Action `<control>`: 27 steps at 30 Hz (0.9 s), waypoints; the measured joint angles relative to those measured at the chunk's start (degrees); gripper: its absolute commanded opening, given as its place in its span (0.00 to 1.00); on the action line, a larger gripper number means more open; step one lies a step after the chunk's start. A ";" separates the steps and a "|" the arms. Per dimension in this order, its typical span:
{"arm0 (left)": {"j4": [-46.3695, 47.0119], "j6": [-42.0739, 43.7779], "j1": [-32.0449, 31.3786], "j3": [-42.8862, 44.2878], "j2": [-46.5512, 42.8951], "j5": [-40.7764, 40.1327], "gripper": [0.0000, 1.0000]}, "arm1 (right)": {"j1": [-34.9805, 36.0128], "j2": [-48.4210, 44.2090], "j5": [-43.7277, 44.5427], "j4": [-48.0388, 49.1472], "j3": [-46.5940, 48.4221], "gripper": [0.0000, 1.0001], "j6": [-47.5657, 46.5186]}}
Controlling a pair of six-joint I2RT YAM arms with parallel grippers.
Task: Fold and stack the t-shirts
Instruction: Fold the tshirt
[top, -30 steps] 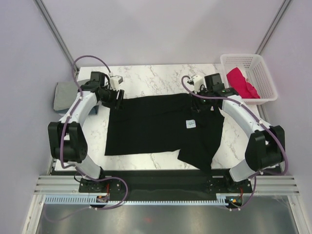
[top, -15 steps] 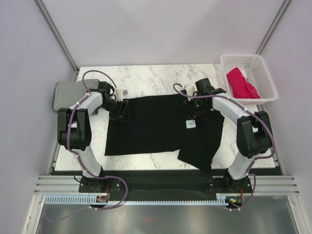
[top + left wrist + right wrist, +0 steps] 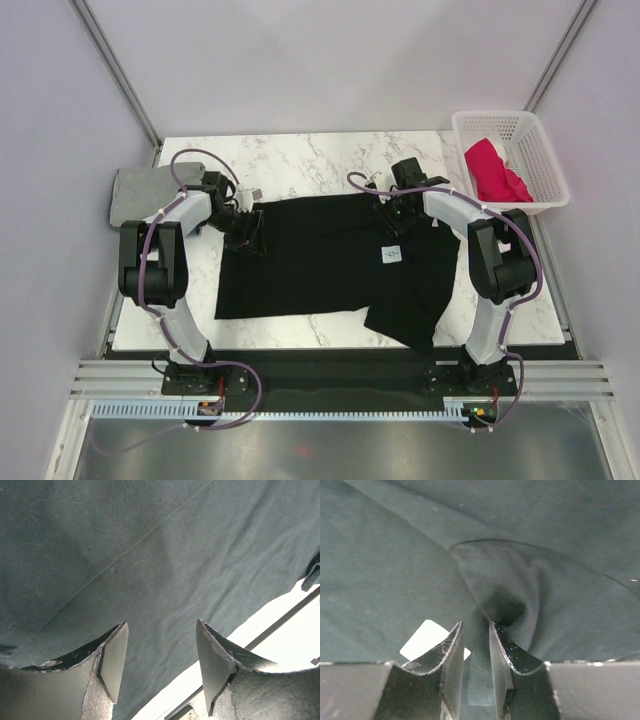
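Note:
A large black t-shirt [image 3: 320, 265] lies spread on the marble table [image 3: 310, 160], with its white neck label [image 3: 392, 254] showing. My left gripper [image 3: 247, 234] is low at the shirt's far left corner. In the left wrist view it [image 3: 161, 625] is open, with black cloth [image 3: 150, 555] filling the view beyond its fingers. My right gripper [image 3: 395, 216] is on the shirt's far edge near the label. In the right wrist view it [image 3: 475, 625] is slightly open at a raised fold of black cloth [image 3: 505, 580], with the label [image 3: 422, 637] beside it.
A grey t-shirt [image 3: 138, 193] lies at the table's left edge, behind the left arm. A white lattice basket [image 3: 540, 150] at the far right holds a crimson-pink t-shirt [image 3: 494, 170]. The black shirt's near right part hangs to the table's front edge [image 3: 400, 335].
Both arms have swung in and come down onto the black shirt's far edge, the left at its left corner, the right near the label. The shirt still lies as before.

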 measured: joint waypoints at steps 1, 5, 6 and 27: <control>0.07 -0.02 0.00 -0.07 0.00 0.00 0.64 | 0.02 0.00 0.83 0.26 0.04 0.34 -0.50; 0.15 -0.02 0.00 -0.33 0.00 0.00 0.64 | -0.07 0.00 3.96 0.37 0.04 0.34 -2.84; 0.17 -0.02 0.00 -0.42 0.00 0.00 0.64 | -0.11 0.00 4.70 0.39 0.04 0.34 -3.34; 0.44 -0.15 0.00 -2.67 -0.02 -0.04 0.64 | -0.15 0.26 7.26 1.22 0.00 0.35 -4.68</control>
